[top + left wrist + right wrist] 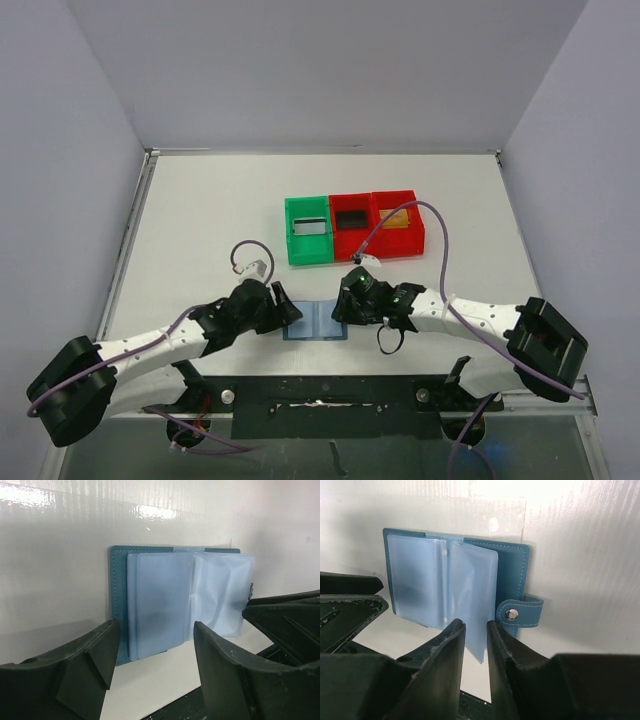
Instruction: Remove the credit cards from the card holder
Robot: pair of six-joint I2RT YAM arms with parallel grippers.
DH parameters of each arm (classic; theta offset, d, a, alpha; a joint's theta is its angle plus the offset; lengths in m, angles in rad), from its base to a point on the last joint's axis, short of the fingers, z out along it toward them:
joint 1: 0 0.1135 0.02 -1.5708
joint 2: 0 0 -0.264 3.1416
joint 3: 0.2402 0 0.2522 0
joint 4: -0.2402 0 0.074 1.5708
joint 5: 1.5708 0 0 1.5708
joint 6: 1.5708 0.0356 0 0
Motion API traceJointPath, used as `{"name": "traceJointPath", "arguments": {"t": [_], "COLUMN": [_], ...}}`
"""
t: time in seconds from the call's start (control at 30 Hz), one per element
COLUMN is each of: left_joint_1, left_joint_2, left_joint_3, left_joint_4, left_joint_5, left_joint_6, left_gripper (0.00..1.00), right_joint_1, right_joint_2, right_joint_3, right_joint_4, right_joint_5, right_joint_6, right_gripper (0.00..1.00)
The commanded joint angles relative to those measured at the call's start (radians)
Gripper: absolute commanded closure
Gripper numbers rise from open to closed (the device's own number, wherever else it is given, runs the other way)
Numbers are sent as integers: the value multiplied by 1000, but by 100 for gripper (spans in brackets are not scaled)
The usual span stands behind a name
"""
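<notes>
The card holder lies open on the table between my two grippers, a light-blue wallet with clear plastic sleeves. It also shows in the left wrist view and in the right wrist view, where its snap tab is on the right. My left gripper is open just left of it, with the left sleeves between its fingers. My right gripper holds its jaws a narrow gap apart at the right sleeves, and a loose sleeve corner shows in that gap. No dark card shows in the sleeves.
Three small bins stand in a row behind the wallet: a green one, a red one with a flat dark thing inside, and a second red one with a flat orange thing. The black mounting rail lies just in front.
</notes>
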Motion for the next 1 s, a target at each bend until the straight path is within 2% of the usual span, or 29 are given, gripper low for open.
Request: {"name": "traceJointPath", "arguments": {"t": [0.0, 0.1, 0.17, 0.23, 0.3, 0.4, 0.5, 0.6, 0.77, 0.87, 0.97], "left_joint_1": [11, 15, 37, 79, 112, 126, 137, 160, 179, 180, 181], "left_joint_2": [25, 62, 85, 90, 69, 18, -7, -27, -52, -29, 22], "left_joint_3": [48, 71, 93, 97, 77, 75, 94, 89, 49, 38, 58], "left_joint_4": [20, 3, -72, -120, -93, -49, -85, -109, -14, 50, 49], "left_joint_5": [22, 40, 35, 57, 93, 138, 149, 159, 208, 269, 316], "left_joint_6": [31, 58, 84, 104, 115, 132, 163, 181, 173, 167, 190], "left_gripper": [42, 43, 43, 43, 42, 43, 46, 47, 49, 50, 50], "right_joint_1": [2, -4, 0, 0, 6, -8, -22, -17, -16, -36, -37], "right_joint_2": [-7, 11, 40, 65, 53, -4, 4, 57, 149, 215, 231], "right_joint_3": [38, 55, 125, 203, 250, 214, 184, 165, 82, 36, 45], "right_joint_4": [20, -5, -167, -284, -330, -182, -42, 10, 72, 107, 93], "right_joint_5": [7, 22, 102, 148, 169, 22, -104, -125, -130, -174, -177], "right_joint_6": [-17, -19, -26, -82, -123, -218, -213, -158, -82, -71, -85], "right_gripper": [75, 73, 60, 59, 59, 60, 72, 74, 75, 76, 75]}}
